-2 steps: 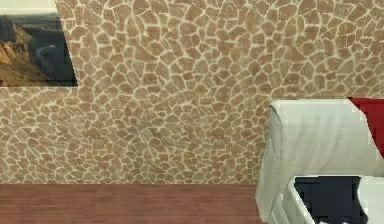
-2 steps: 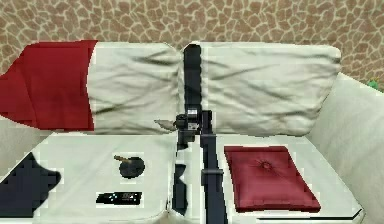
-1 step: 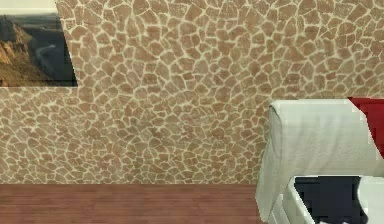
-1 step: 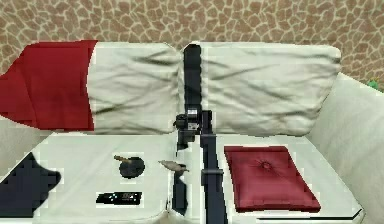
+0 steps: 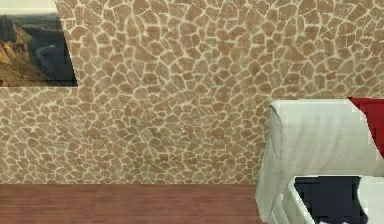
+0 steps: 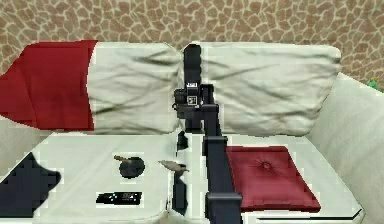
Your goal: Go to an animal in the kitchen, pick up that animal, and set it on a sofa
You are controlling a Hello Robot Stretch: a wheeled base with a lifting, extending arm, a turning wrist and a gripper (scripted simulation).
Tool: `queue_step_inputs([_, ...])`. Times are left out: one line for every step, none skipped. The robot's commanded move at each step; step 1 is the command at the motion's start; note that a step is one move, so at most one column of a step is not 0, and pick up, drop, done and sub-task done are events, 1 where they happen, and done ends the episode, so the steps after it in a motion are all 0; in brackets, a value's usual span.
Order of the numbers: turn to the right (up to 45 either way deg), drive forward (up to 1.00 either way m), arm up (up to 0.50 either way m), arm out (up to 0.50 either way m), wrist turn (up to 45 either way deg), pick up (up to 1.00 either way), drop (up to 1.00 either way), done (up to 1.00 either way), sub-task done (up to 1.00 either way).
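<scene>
A white sofa spans the arm side view, with a red cushion on its left and a red pillow on the seat. The dark arm rises over the seat, and my gripper sits by the white markers near the back cushions. A small brown thing lies on the seat just left of the arm; its shape is too small to name. I cannot make out the gripper's far end, so I cannot tell whether it holds anything. The sofa's end also stands at the forward view's right.
A dark round thing, a flat dark remote-like thing and a dark patch lie on the seat's left part. Ahead is a stone-patterned wall with a landscape picture, above a wooden floor.
</scene>
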Motion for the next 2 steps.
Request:
queue_step_inputs([0.0, 0.00, 0.00, -0.08, 0.0, 0.00, 0.00, 0.00, 0.00])
queue_step_inputs([0.0, 0.00, 0.00, 0.00, 0.0, 0.00, 0.00, 1.00, 0.00])
